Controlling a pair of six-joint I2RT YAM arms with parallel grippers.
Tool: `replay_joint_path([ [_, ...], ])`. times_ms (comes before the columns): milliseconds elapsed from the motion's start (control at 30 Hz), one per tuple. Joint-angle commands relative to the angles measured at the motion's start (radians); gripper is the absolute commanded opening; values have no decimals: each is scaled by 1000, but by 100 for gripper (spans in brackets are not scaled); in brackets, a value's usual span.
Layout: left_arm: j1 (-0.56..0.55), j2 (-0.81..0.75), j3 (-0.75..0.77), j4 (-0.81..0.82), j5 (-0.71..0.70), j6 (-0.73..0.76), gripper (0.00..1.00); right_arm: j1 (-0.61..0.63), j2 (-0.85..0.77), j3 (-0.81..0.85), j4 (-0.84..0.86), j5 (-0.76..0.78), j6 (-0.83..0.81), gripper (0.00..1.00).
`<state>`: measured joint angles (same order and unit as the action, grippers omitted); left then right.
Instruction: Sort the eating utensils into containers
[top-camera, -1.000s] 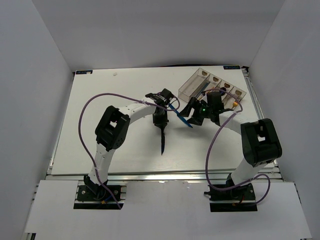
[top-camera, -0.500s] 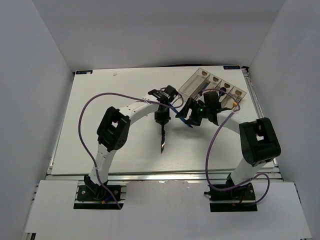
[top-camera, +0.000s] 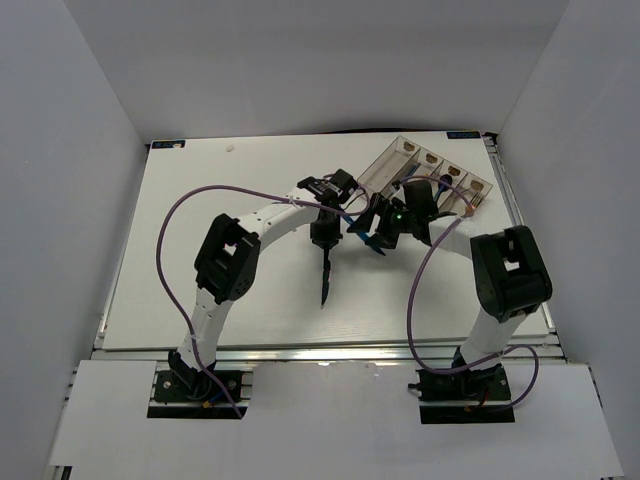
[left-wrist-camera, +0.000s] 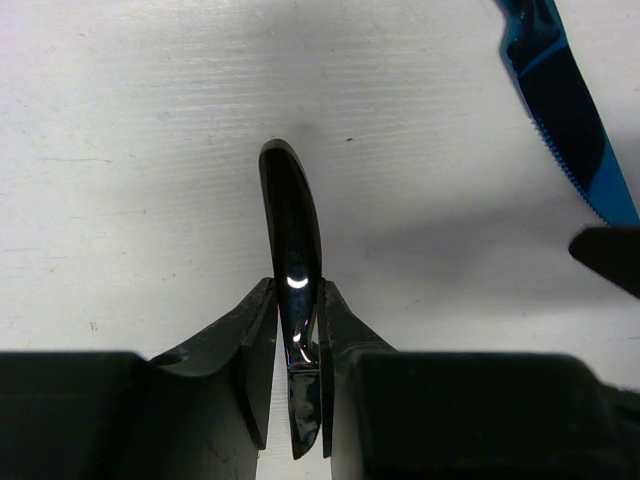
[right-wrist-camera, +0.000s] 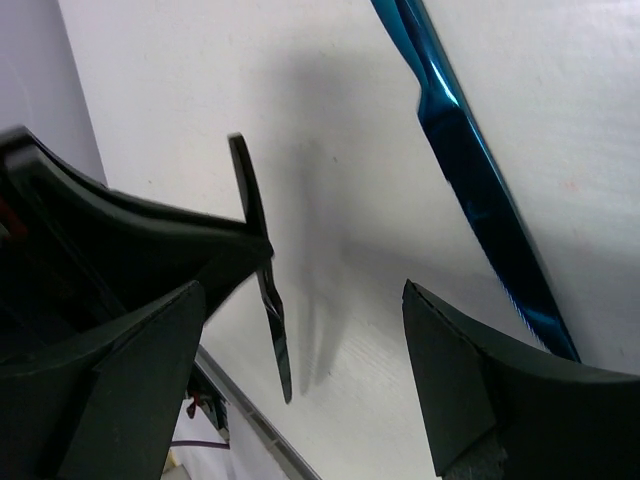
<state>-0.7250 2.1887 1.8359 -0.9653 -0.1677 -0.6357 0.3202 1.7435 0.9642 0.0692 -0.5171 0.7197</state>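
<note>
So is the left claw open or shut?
Shut, on the black knife. In the left wrist view, both fingers of the left gripper press against the knife's sides, with no gap.

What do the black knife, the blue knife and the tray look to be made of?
Black knife: probably metal with a glossy black coating; it throws a sharp bright glint.
Blue knife: likely metal with a mirror-like blue finish; fine serrations line its edge.
Tray: seems clear, grey-tinted plastic; the table shows through its walls.
</note>
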Motion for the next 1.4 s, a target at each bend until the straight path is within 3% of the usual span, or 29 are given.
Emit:
replay_joint_path([
  [0, -11, -38, 22, 22, 51, 7, 0, -3, 65, 86, 78, -73, 12, 83],
  [933, -16, -72, 45, 106, 223, -5, 0, 16, 254, 156, 251, -333, 60, 78],
  [1167, -14, -95, 23, 138, 226, -24, 0, 19, 260, 133, 376, -405, 152, 52],
  [1367, -16, -89, 51, 155, 246, -35, 0, 23, 263, 116, 380, -439, 149, 52],
])
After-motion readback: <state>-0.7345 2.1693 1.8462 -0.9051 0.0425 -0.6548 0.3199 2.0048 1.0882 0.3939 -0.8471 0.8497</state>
